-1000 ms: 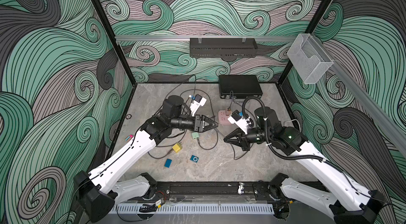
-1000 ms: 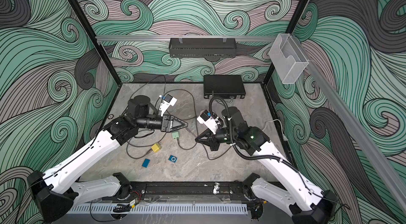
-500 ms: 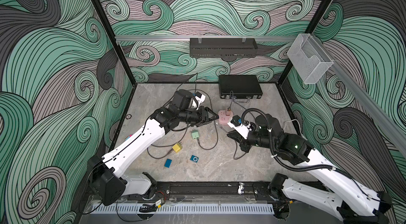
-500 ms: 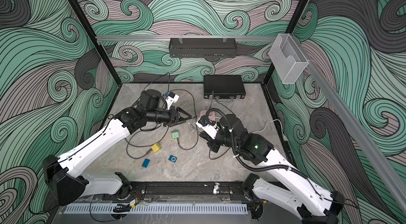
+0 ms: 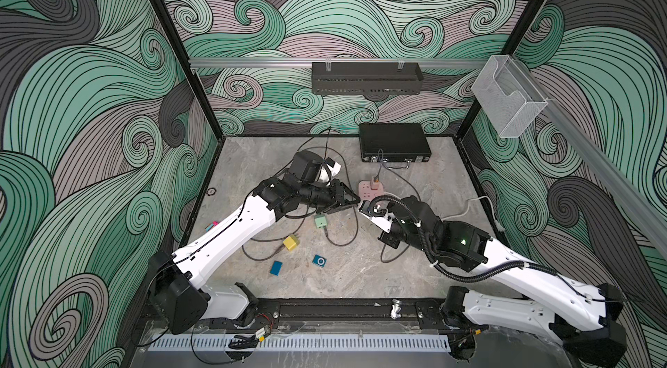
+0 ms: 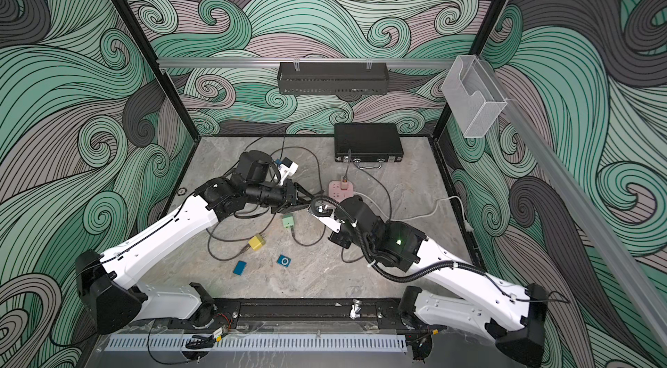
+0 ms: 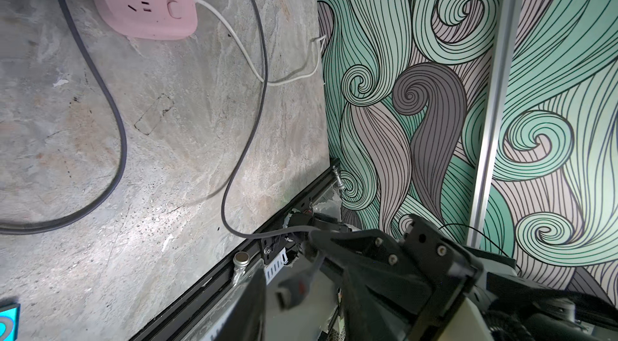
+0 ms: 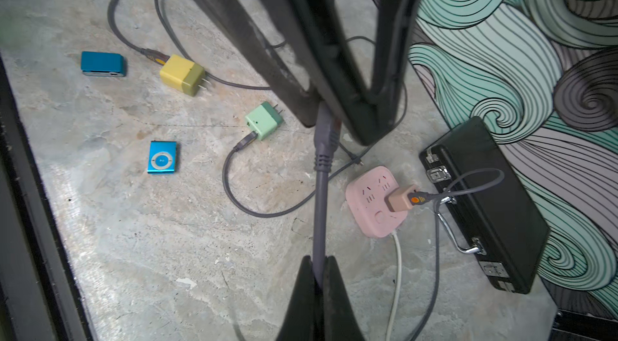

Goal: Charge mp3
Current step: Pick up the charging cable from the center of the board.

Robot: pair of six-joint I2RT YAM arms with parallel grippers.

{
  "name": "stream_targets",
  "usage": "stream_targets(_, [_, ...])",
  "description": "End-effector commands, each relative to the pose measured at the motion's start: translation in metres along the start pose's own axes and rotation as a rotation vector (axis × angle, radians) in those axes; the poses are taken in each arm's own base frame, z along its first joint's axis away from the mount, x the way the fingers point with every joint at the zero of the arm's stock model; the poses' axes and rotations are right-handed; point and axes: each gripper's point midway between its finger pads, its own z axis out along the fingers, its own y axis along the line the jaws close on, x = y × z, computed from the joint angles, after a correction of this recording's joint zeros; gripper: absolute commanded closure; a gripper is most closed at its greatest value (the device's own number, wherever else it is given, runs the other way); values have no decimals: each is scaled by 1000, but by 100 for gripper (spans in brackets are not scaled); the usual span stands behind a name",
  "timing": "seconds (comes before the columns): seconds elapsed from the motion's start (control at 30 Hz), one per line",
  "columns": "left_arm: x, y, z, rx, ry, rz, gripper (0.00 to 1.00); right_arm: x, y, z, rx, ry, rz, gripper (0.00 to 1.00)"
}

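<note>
The mp3 (image 5: 319,260) (image 8: 162,157), small and blue with a round control, lies flat on the stone floor towards the front, apart from both arms. My right gripper (image 8: 319,260) (image 5: 362,208) is shut on a grey cable (image 8: 320,188) a short way behind its plug (image 8: 329,128). That plug (image 7: 294,289) points into my left gripper (image 7: 287,265) (image 5: 352,200). Its jaws stand open on either side of the plug, with a gap showing on both sides. The two grippers meet tip to tip above the floor beside the pink power strip (image 5: 370,191).
A tan adapter (image 8: 401,198) with a grey lead sits in the pink strip. A green charger (image 5: 320,221), a yellow charger (image 5: 291,242) and a second blue device (image 5: 276,267) lie among loose cables. A black case (image 5: 395,142) stands at the back wall.
My left arm has swung right until its jaws came round the plug, and they have narrowed. The right gripper has carried the cable end back towards the power strip, staying shut.
</note>
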Motion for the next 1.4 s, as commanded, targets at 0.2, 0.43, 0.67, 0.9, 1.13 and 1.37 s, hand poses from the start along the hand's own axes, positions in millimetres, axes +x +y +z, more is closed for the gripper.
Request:
stream_targets(0.2, [1,5,5,-21,11,5,68,-4,-8,-1,72,7,-83,100])
stream_targets(0.43, [-2,3,3,-17,-4,20,80,-4,-4,2,70,10,-94,100])
stream_targets(0.67, [-4,4,-2,-37,-31,29,96,-2,-2,1,65,7,-69,95])
stream_targets(0.9, [-10,3,-9,-44,-83,58,100,-2,-2,-5,58,-32,32,27])
stream_targets(1.13, [-24,-13,-27,10,-201,131,98,-30,-28,-46,13,-330,469,32])
stream_targets(1.37, [-31,-36,-44,114,-324,266,98,-53,-48,-55,-197,-530,971,36])
